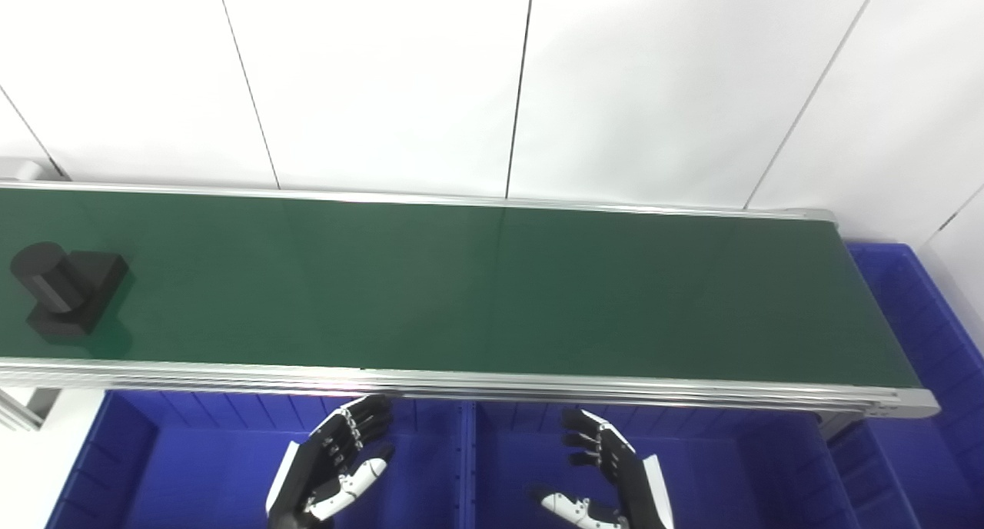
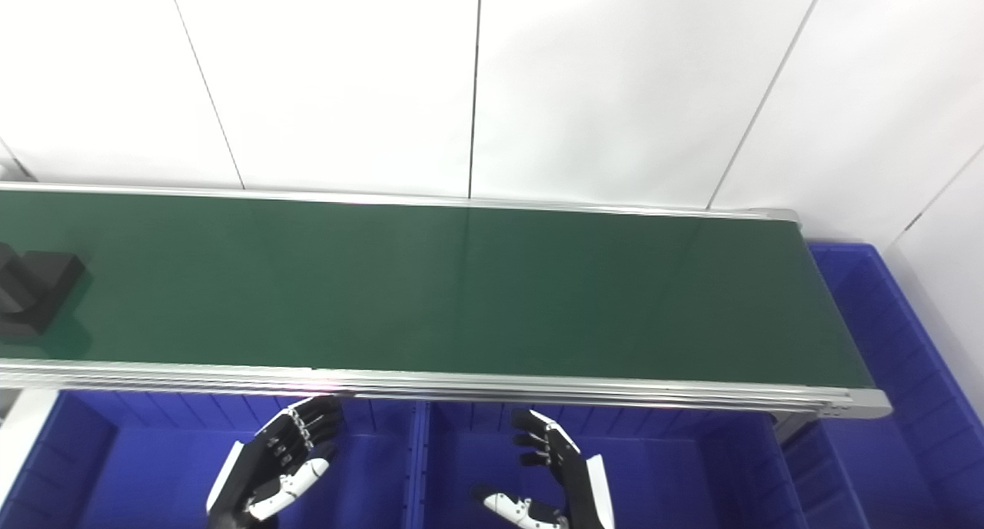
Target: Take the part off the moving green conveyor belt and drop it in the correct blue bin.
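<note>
A black part (image 1: 65, 289), a block with a round cylinder on top, lies at the far left of the green conveyor belt (image 1: 477, 283); the right eye view cuts it off at the left edge (image 2: 34, 292). My left hand (image 1: 330, 467) is open and empty, held low in front of the belt over the left blue bin (image 1: 138, 452). My right hand (image 1: 607, 471) is open and empty over the middle blue bin (image 1: 738, 460). Both hands are far from the part.
A third blue bin (image 1: 922, 321) stands past the belt's right end. The belt's metal front rail (image 1: 492, 383) runs just above my hands. A white panelled wall (image 1: 492, 83) stands behind the belt.
</note>
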